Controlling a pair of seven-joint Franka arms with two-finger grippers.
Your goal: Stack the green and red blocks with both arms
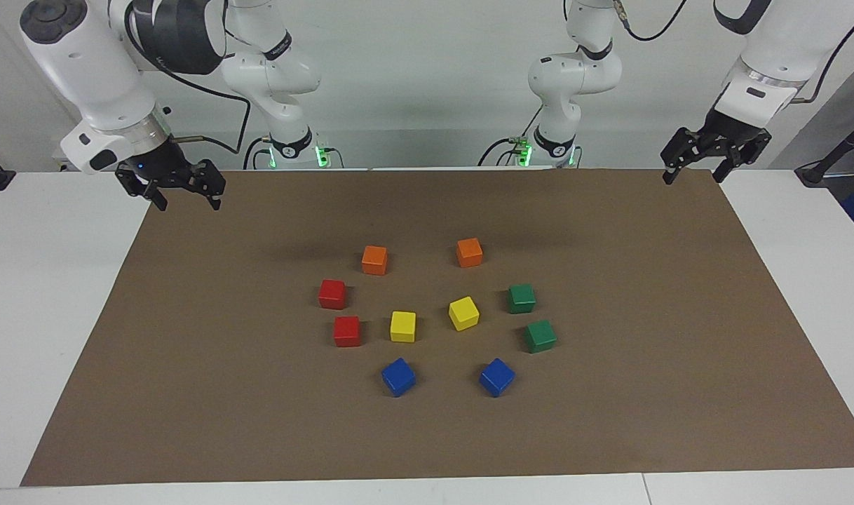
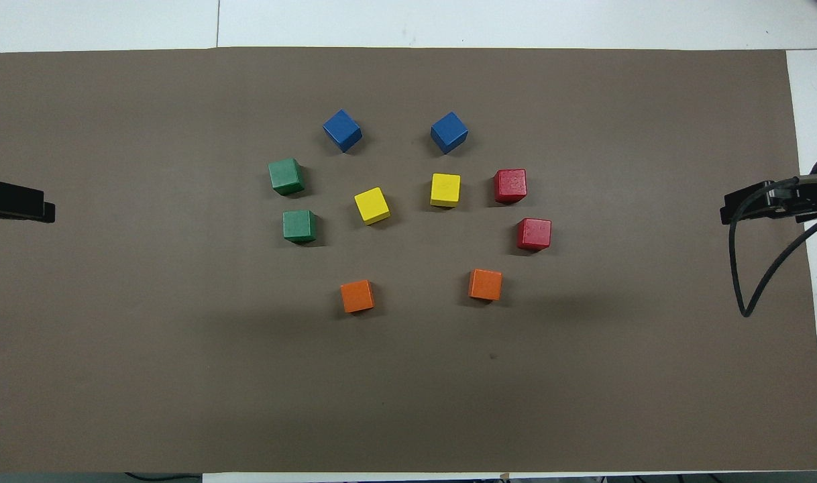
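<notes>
Two green blocks sit apart on the brown mat toward the left arm's end; they also show in the overhead view. Two red blocks sit apart toward the right arm's end, also seen from overhead. My left gripper is open and empty, raised over the middle of the mat's edge at its own end. My right gripper is open and empty, raised over the middle of the mat's edge at its end. Both are well away from the blocks.
Two orange cubes lie nearest the robots. Two yellow cubes sit in the middle of the ring, and two blue cubes lie farthest. The brown mat covers a white table.
</notes>
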